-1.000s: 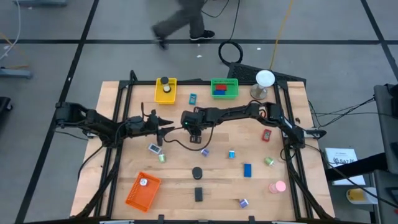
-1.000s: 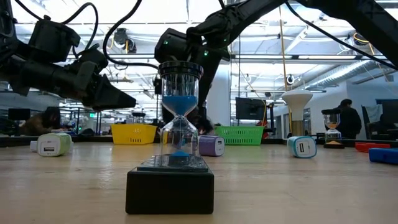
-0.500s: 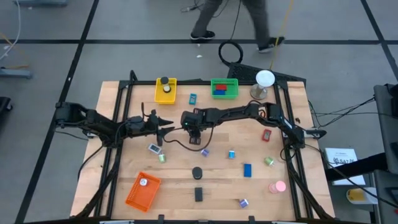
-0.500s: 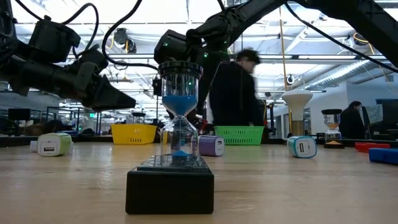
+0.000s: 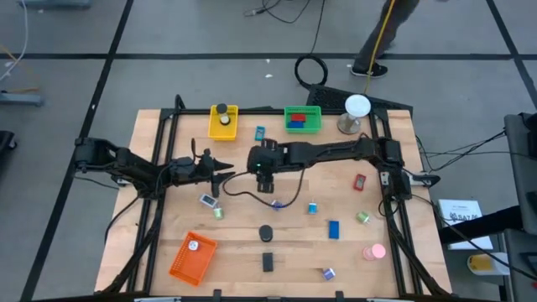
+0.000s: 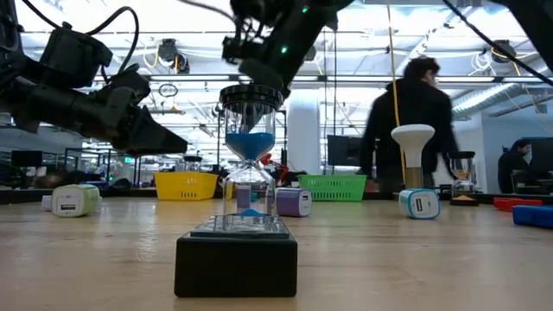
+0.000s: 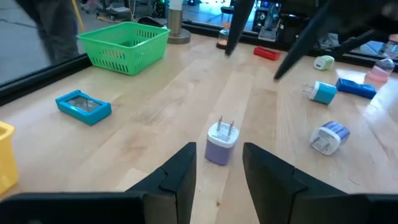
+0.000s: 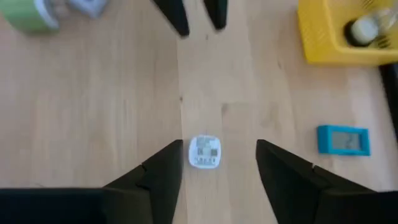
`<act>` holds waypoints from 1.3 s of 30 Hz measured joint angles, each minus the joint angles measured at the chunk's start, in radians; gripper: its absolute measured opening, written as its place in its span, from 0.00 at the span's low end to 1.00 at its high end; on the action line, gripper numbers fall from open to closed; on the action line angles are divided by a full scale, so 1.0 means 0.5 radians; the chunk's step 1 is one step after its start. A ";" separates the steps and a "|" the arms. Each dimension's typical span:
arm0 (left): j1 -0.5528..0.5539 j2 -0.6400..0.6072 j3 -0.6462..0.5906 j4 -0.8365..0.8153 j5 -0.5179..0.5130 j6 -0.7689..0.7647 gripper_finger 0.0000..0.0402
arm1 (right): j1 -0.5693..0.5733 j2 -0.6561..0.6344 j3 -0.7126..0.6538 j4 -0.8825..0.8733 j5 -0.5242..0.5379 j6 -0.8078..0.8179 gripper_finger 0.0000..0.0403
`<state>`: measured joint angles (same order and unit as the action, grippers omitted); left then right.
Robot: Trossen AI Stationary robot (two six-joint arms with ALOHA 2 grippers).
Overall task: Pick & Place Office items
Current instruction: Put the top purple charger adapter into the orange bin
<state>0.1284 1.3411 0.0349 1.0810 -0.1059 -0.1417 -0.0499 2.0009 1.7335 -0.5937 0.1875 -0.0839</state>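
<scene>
The purple plug [image 7: 221, 140] stands on the table below the released right gripper [image 8: 216, 163] (left gripper [image 7: 217, 167] also parted, empty).

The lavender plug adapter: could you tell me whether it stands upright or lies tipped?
Upright: in the left wrist view the lavender plug adapter stands on its base, prongs pointing up.

open wood: table centre [image 5: 315, 180] | obstacle: purple plug [image 7: 221, 142] before left claw [image 7: 219, 171]

A blurred person [image 6: 413, 130] hides part of the room.
</scene>
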 joint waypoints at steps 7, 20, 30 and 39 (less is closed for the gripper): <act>-0.057 0.001 0.016 -0.018 0.000 0.029 0.33 | -0.014 -0.478 -0.764 0.663 -0.007 0.076 0.18; -0.067 0.001 0.490 -0.785 -0.001 -0.214 0.33 | -0.110 -1.129 -2.057 1.998 -0.010 0.266 0.03; -0.070 -0.001 0.991 -1.716 -0.053 -0.177 0.33 | -0.152 -1.408 -2.291 2.164 -0.013 0.273 0.00; -0.070 -0.001 1.278 -2.284 -0.054 -0.053 0.33 | -0.145 -1.414 -2.291 2.159 -0.012 0.273 0.00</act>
<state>0.0937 1.3407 0.6738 -0.0610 -0.1327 -0.1681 -0.1223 1.2938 0.5880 0.4858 0.1814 0.0525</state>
